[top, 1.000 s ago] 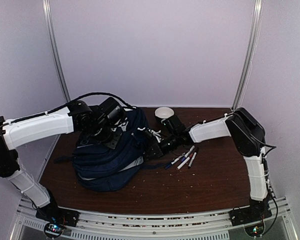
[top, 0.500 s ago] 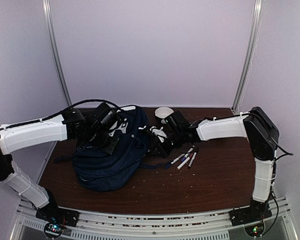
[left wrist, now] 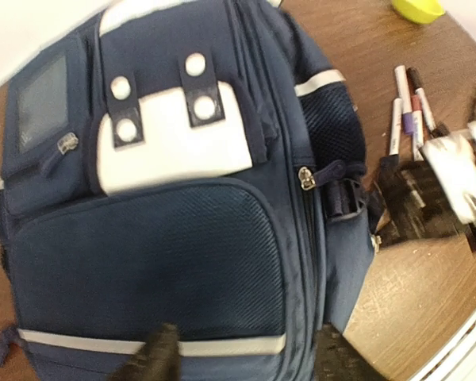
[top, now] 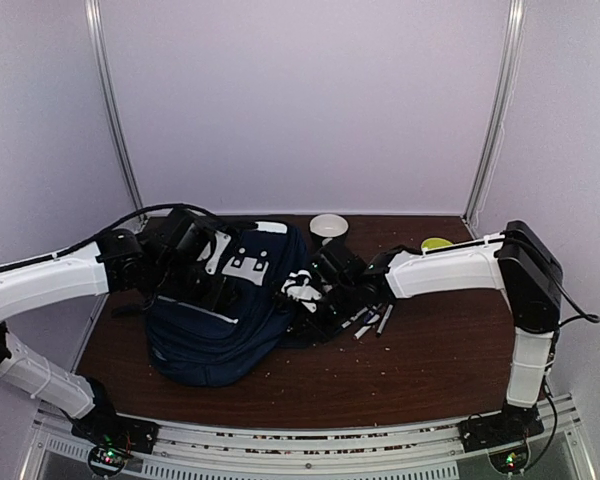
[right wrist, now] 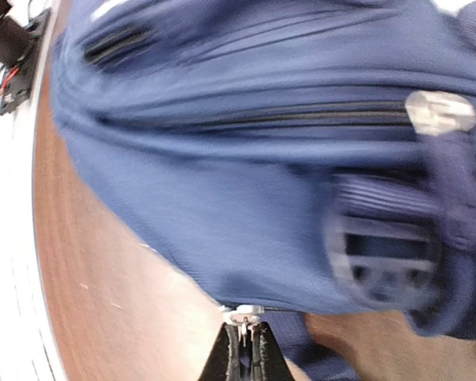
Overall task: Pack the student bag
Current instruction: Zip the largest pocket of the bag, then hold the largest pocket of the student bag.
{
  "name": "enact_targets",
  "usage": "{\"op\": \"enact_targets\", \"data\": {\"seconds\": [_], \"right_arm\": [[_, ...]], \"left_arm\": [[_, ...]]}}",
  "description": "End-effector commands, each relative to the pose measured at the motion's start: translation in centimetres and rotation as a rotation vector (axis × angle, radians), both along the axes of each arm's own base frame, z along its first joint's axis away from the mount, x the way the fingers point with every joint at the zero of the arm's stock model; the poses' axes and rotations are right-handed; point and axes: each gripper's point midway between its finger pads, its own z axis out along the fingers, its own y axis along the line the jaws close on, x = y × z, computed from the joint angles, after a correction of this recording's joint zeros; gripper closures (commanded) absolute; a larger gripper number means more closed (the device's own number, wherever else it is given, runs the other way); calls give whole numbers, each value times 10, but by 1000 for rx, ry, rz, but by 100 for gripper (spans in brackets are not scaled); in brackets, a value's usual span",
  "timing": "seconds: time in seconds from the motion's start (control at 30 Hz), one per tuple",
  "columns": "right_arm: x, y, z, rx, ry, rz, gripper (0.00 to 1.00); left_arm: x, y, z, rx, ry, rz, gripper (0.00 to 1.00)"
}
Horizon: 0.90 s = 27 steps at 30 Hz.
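Note:
The student bag (top: 215,335) lies in the middle-left of the table, navy with its white patch (left wrist: 170,135) facing up. My left gripper (left wrist: 246,361) hovers open over the bag's lower front pocket, its dark fingertips (left wrist: 160,357) apart and holding nothing; in the top view the left gripper (top: 212,290) is over the bag's upper left. My right gripper (right wrist: 244,343) is shut on a small silver zipper pull (right wrist: 244,312) at the bag's edge (right wrist: 262,198). From above, the right gripper (top: 310,300) sits at the bag's right side.
Several markers (top: 368,320) lie on the brown table (top: 420,350) just right of the bag, under the right arm. A white cup (top: 328,226) stands at the back. A yellow-green bowl (top: 436,244) is at the back right.
My left gripper opened and let go of the bag. The bag dropped flatter, front face up. My right arm moved a little toward the front of the table, still pinching the zipper pull.

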Motion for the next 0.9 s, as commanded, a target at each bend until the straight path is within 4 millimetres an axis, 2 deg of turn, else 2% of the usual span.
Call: {"op": "enact_targets", "data": {"seconds": [0.0, 0.1, 0.2, 0.27, 0.4, 0.47, 0.53, 0.67, 0.77, 0.87], "right_arm": [[61, -27, 14, -4, -23, -139, 100], [90, -22, 17, -4, -31, -178, 100], [112, -11, 9, -20, -8, -204, 100], [122, -4, 6, -25, 11, -216, 100], [137, 7, 6, -23, 2, -224, 100], [138, 7, 4, -32, 5, -221, 100], [135, 4, 5, -34, 6, -214, 100], [123, -9, 3, -41, 17, -206, 100], [122, -15, 8, -16, 25, -198, 100], [127, -18, 11, -6, 25, -210, 100]], "left_arm": [[3, 14, 26, -93, -52, 57, 33], [10, 43, 8, -57, -15, 195, 26], [17, 72, -12, -90, 35, 350, 21], [17, 88, -27, -140, 77, 430, 19], [16, 110, -40, -195, 103, 539, 16], [14, 108, -45, -216, 118, 529, 17], [15, 97, -43, -245, 112, 457, 20], [20, 61, -13, -358, -3, 227, 28], [34, 55, -3, -357, -47, 218, 29], [55, 42, -3, -329, 18, 254, 29]]}}
